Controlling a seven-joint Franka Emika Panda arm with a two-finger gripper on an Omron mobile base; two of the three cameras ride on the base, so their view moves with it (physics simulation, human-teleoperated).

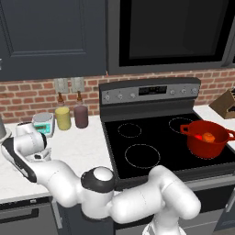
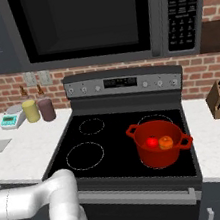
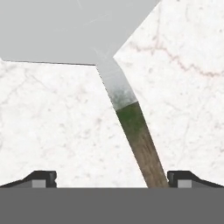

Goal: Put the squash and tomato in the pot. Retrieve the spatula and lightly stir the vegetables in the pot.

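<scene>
Spatula (image 3: 131,118), slim, grey-bladed, wooden-handled: lies flat on your white marble bench (image 3: 52,131), handle running between the spread gripper (image 3: 112,178) fingertips, nearer one side; blade points away.

Glossy white arm (image 1: 137,202) of thick rounded links across the lower frame, dark grey joint ring (image 1: 97,181) under a white cap at bottom centre, dark band (image 1: 16,158) along the lower-left link. Two small dark fingertips (image 3: 41,178) with grey pads at the hand view's bottom.
</scene>
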